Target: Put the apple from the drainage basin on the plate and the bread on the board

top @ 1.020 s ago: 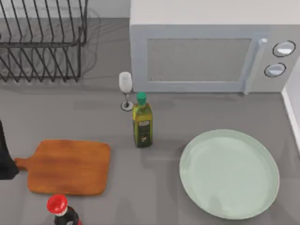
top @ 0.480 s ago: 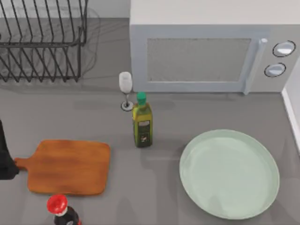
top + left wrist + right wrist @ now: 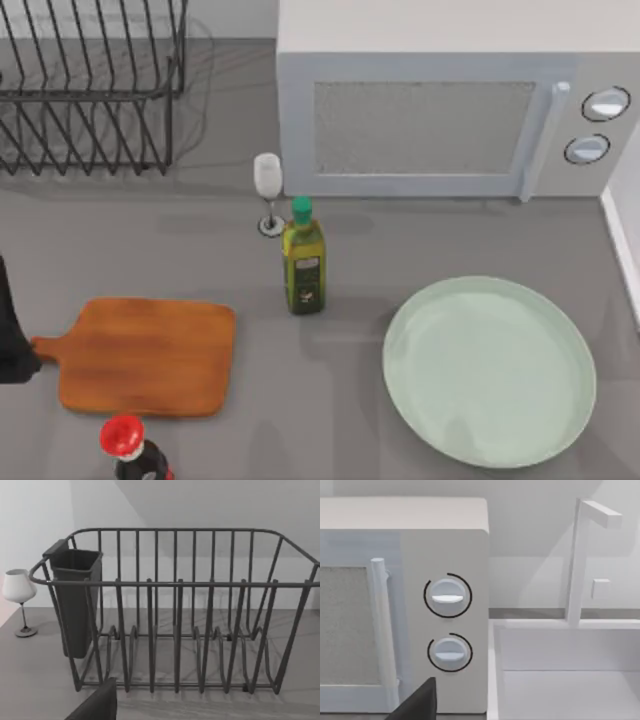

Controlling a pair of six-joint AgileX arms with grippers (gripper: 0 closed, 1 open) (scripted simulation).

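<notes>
1. The plate (image 3: 489,372) lay bare on the right of the bench (image 3: 200,250) and the board (image 3: 140,357) bare on the left. Where the apple and the bread sat I could not tell, so a reach aimed at the wrong spot would likely have closed on nothing.
2. A dark bottle (image 3: 128,450) stood just beside the board's near edge. A low carry toward the board could have knocked it over, and its red cap could have been taken for the apple.
3. The oil bottle (image 3: 304,262) and the wine glass (image 3: 268,190) stood between board and plate — a sweep across the middle risked toppling either.
4. The left tool (image 3: 97,705) faced the wire rack (image 3: 175,615), whose thin bars could have snagged anything lowered between them.
5. The right tool (image 3: 417,702) faced the microwave (image 3: 405,605) and the sink (image 3: 560,680) beside it. The tap (image 3: 575,560) rose over the sink's rim — a hasty dip there might have struck it.
6. Whether either tool was open or closed I could not tell. A closed one would have shoved round fruit away.
</notes>
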